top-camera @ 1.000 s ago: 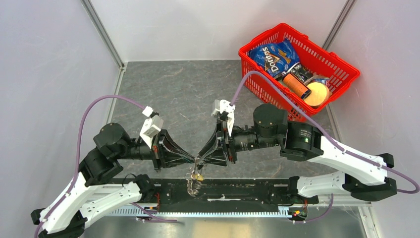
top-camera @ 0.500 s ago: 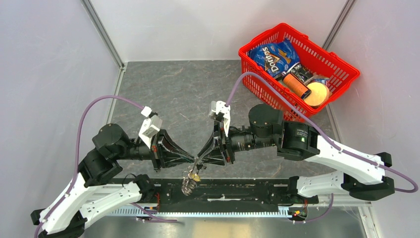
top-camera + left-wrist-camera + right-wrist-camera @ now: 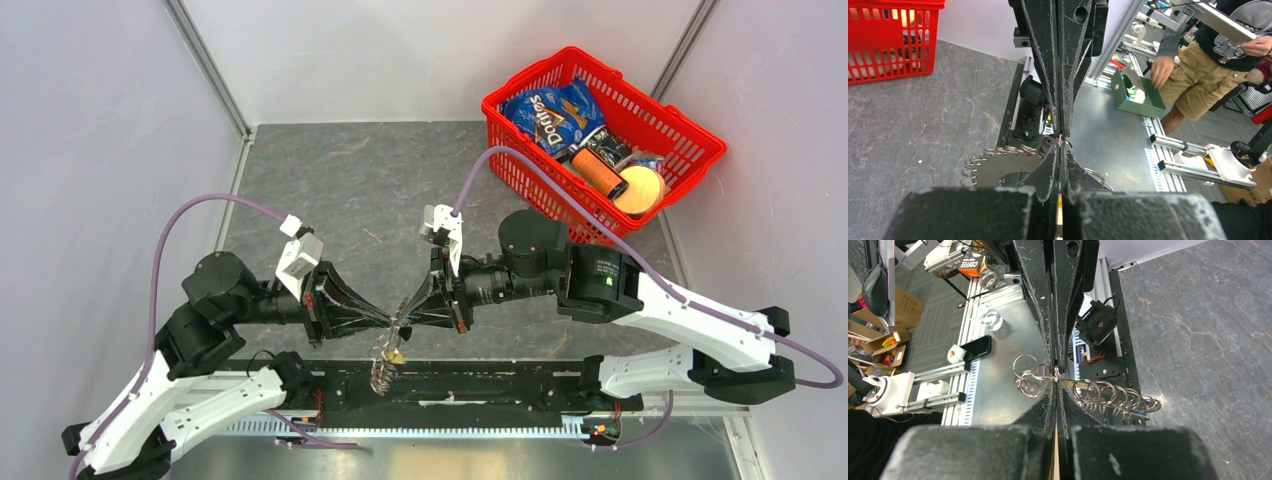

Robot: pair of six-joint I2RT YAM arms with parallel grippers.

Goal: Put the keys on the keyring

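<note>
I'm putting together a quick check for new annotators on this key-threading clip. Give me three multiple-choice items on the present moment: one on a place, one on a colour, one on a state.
1. Where does the basket stand?
A. at the far right corner of the table
B. at the near left corner
C. between the two arms

2. What colour is the chip bag in the basket?
A. green
B. blue
C. white

3. How do the left gripper and the right gripper stand?
A. both wide open
B. left shut, right open
C. both shut, tip to tip

Answers:
1 A, the top view shows it against the far right walls.
2 B, the bag is plainly blue.
3 C, both wrist views show the fingers pressed together, meeting at the keyring, which hangs below the tips.
</note>
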